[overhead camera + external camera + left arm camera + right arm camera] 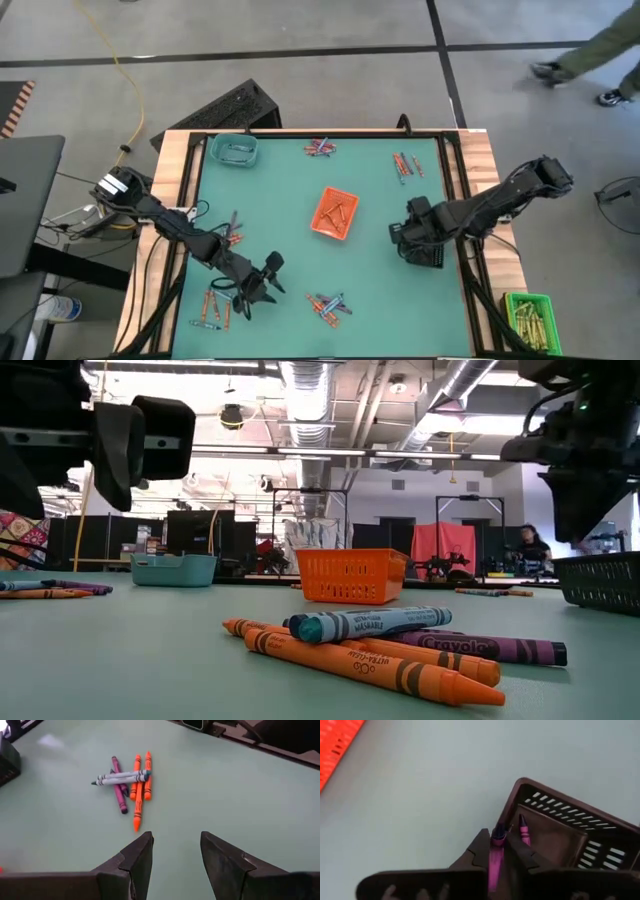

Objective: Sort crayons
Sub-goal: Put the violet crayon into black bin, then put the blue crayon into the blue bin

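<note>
Crayons (328, 305) lie in a small crossed heap at the table's near edge, orange, blue-grey and purple sticks touching; other clusters sit near the left edge (216, 306), at the far edge (320, 148) and at the far right (405, 164). One purple crayon (495, 857) is pinched in the right gripper (496, 855), poised over the dark basket (570, 827), where another purple one (524, 830) already lies. The left gripper (176, 855) hangs near the heap with fingers spread and empty. An orange basket (335, 213) stands mid-table, a teal basket (235, 150) at the far left.
</note>
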Available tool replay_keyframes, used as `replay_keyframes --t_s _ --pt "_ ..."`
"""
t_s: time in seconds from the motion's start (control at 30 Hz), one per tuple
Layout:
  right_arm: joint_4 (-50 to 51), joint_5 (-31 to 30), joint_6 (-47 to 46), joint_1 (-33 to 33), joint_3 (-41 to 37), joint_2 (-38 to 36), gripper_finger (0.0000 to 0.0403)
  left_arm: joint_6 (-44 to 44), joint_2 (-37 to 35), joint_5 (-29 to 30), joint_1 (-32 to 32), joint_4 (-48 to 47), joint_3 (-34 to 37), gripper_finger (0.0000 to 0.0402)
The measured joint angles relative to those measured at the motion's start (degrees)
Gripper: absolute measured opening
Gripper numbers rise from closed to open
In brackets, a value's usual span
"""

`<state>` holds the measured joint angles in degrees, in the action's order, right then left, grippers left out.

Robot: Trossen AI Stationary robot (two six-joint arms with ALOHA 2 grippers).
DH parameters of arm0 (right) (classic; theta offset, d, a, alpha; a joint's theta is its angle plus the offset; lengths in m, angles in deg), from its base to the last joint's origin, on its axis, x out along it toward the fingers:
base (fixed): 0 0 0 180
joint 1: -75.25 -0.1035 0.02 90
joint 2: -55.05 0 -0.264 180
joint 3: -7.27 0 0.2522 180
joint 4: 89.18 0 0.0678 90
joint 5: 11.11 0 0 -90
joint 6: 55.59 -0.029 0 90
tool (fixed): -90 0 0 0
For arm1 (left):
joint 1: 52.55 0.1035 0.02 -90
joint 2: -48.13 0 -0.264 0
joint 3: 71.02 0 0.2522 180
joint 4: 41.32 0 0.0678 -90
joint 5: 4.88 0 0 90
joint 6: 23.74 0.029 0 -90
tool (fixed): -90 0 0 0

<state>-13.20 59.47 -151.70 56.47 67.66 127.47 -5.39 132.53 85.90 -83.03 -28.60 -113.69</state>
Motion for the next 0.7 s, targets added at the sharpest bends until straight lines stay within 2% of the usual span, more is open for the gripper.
replay_keyframes --t_s 0.3,0.7 --pt "-1.45 -0.08 0.13 2.46 0.00 0.00 0.0080 2.01 0.00 -0.02 0.02 0.77 2.76 0.0155" --pt "-1.93 -0.26 -1.36 2.46 0.02 0.00 0.0084 2.19 0.00 -1.01 0.02 5.46 6.27 0.0155"
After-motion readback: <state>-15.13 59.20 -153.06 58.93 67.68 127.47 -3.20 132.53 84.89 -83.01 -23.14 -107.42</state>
